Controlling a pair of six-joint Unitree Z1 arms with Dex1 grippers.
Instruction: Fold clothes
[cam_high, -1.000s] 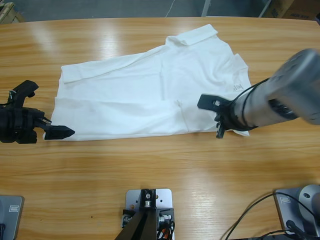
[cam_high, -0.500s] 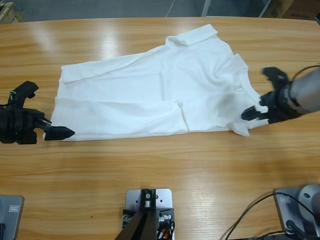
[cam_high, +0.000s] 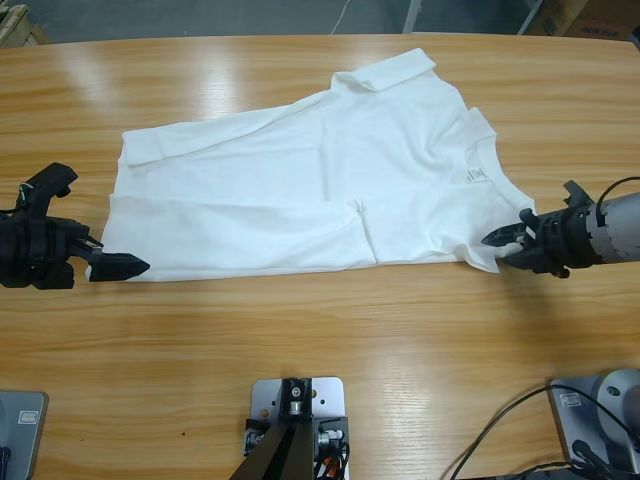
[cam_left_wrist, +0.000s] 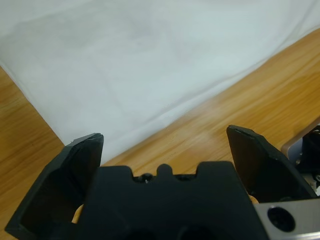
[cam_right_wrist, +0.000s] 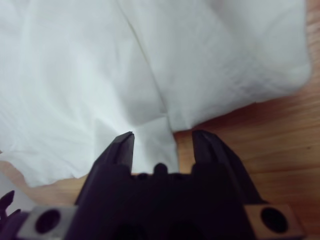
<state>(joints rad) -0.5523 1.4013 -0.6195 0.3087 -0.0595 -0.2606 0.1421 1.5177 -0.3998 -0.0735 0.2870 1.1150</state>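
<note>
The white T-shirt (cam_high: 310, 200) lies partly folded on the wooden table (cam_high: 320, 360), slightly crumpled, with its neckline toward the right end and its hem toward the left end. One sleeve (cam_high: 385, 72) points toward the far edge of the table. Short dark lettering (cam_high: 476, 176) shows on the fabric near the neckline. A small fold ridge sits near the middle of the shirt's near edge.

The left gripper (cam_high: 85, 215) rests low over the table just beside the shirt's left near corner. Its jaws stand wide apart with nothing between them. In the left wrist view, the left gripper (cam_left_wrist: 165, 145) faces the shirt's edge (cam_left_wrist: 150, 80); bare wood lies between the jaws, and one jaw tip sits close to the corner of the fabric.

The right gripper (cam_high: 515, 238) is at the shirt's right near corner. Its jaws are partly apart. In the right wrist view, a flap of white fabric (cam_right_wrist: 155, 145) lies between the jaws of the right gripper (cam_right_wrist: 162, 137), with the rest of the shirt spreading beyond it. Whether the jaws press the fabric cannot be determined.
</note>
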